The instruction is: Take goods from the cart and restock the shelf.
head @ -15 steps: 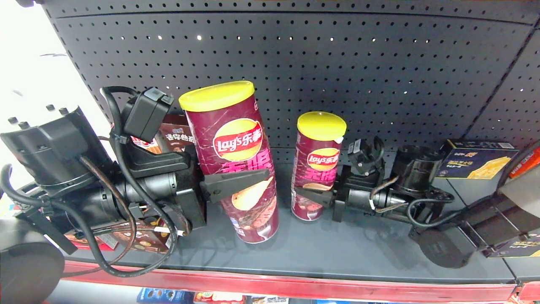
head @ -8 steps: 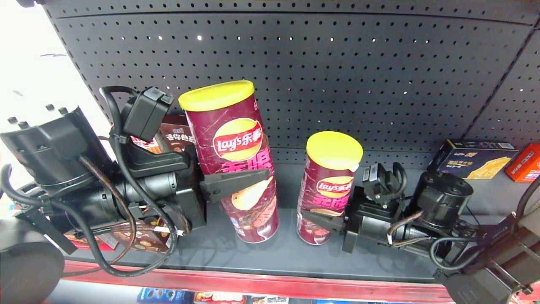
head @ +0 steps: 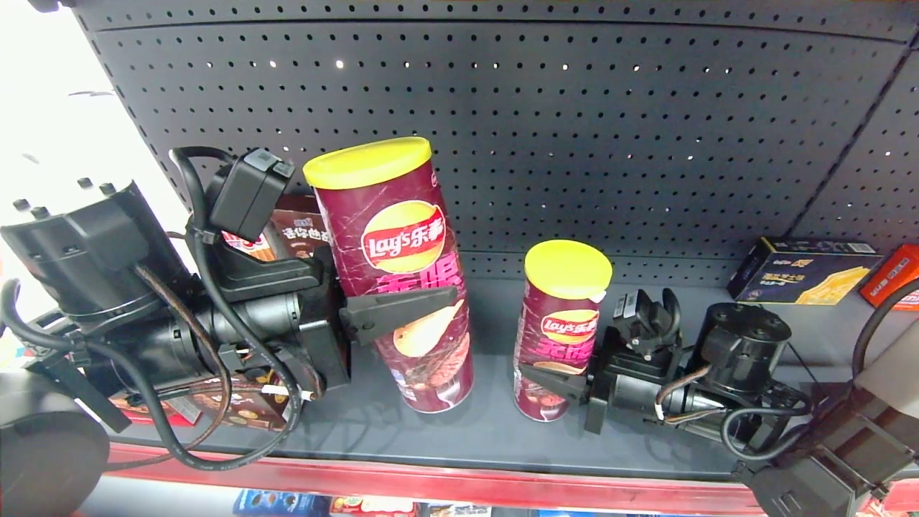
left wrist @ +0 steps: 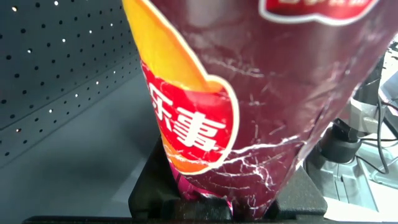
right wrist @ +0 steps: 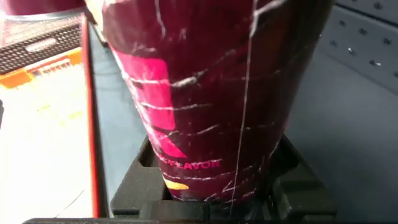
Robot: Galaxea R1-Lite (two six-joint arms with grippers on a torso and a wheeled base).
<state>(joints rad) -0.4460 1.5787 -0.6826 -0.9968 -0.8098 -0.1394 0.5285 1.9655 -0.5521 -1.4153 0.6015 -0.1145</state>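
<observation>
Two maroon chips cans with yellow lids are at the dark grey shelf [head: 502,431]. My left gripper [head: 423,305] is shut on the larger-looking can [head: 391,244], gripping it from the left at mid-height; it leans slightly. In the left wrist view that can [left wrist: 249,93] sits between the jaws. My right gripper [head: 538,375] is shut on the second can [head: 563,323], holding its lower half from the right. This can [right wrist: 211,93] is upright, close to the shelf's front. I cannot tell whether either base touches the shelf.
A perforated dark back panel [head: 574,143] closes the shelf behind. Brown snack boxes [head: 298,230] lie behind the left arm. A dark blue box [head: 804,273] and a red box [head: 890,276] lie at the right rear. A red strip [head: 431,488] edges the front.
My right gripper has carried its can from nearer the back panel toward the shelf's front and slightly right. The left gripper and its can have not moved.
</observation>
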